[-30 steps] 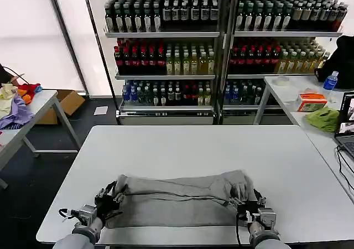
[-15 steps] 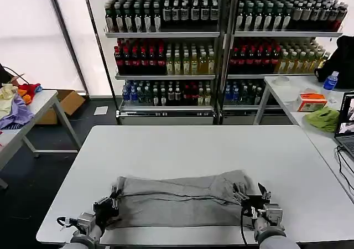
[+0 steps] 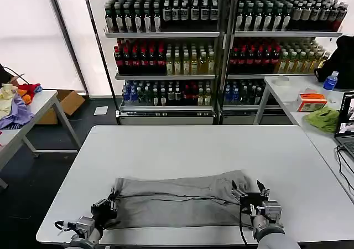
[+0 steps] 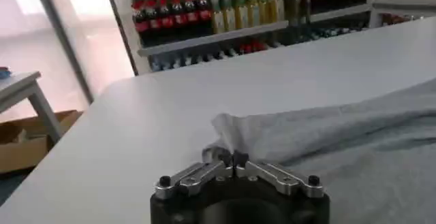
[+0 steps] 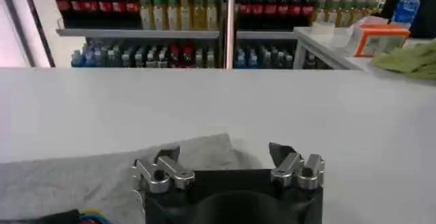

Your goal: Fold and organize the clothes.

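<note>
A light grey shirt lies folded into a long flat band near the front edge of the white table. My left gripper is low at the shirt's left end. In the left wrist view its gripper has both tips pressed together on the corner of the shirt. My right gripper sits at the shirt's right end with its jaws spread wide. In the right wrist view that gripper holds nothing, and the shirt's corner lies on the table just ahead of it.
The table's front edge runs just below both grippers. A side table on the right carries a lime-green cloth, an orange box, a water bottle and a laptop. A left table holds a fabric heap. Bottle shelves stand behind.
My right gripper has opened, let go of the shirt's right end and drawn back a little. The left gripper has shifted slightly toward the front edge. The shirt has settled flatter.
</note>
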Robot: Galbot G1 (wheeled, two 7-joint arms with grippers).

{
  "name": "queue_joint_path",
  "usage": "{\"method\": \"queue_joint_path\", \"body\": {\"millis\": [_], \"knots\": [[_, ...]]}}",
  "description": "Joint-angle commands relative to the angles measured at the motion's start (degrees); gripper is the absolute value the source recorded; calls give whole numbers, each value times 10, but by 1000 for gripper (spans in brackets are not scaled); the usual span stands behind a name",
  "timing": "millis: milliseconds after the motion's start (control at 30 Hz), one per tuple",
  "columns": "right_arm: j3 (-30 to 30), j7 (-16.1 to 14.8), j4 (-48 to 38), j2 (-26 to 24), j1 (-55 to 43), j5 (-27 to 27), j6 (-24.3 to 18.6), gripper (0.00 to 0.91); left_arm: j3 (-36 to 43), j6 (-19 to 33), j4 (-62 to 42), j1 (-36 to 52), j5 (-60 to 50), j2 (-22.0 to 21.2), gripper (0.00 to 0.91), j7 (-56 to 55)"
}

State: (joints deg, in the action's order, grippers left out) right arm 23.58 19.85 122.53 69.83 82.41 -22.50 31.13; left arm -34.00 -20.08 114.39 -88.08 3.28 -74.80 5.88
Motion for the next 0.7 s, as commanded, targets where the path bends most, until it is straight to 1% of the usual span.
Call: {"method": "queue_joint_path", "body": {"millis": [33, 267, 367, 400, 433, 500, 533, 567, 600, 700], "knots": [[-1, 0, -1, 0, -3, 0, -1, 907, -1, 5, 9, -4, -9, -2, 907, -13], [-1, -4, -1, 0, -1, 1, -2, 907, 4, 1, -18, 4, -1, -14, 907, -23], [-1, -4, -2, 0, -1, 2, -2, 907, 6, -9, -22, 3, 12, -17, 897, -22], [0, -3, -2, 0, -1, 2, -2, 907, 7, -11, -22, 2, 13, -18, 766, -22], [0, -3, -2, 0, -1, 2, -2, 907, 7, -13, -23, 2, 13, -18, 605, -22], [-1, -4, -1, -1, -1, 2, -2, 907, 8, -15, -22, 0, 13, -20, 413, -21], [-1, -4, 0, -1, -1, 2, -2, 907, 8, -15, -22, -1, 13, -20, 71, -20], [-1, -4, 0, -1, 0, 2, -2, 907, 8, -15, -21, -3, 13, -20, 30, -19], [-1, -4, 0, -1, 0, 2, -2, 907, 8, -15, -19, -4, 13, -20, 10, -17], [0, -4, 1, -2, -1, 1, -2, 907, 9, -13, -17, -10, 13, -22, 0, -9]]}}
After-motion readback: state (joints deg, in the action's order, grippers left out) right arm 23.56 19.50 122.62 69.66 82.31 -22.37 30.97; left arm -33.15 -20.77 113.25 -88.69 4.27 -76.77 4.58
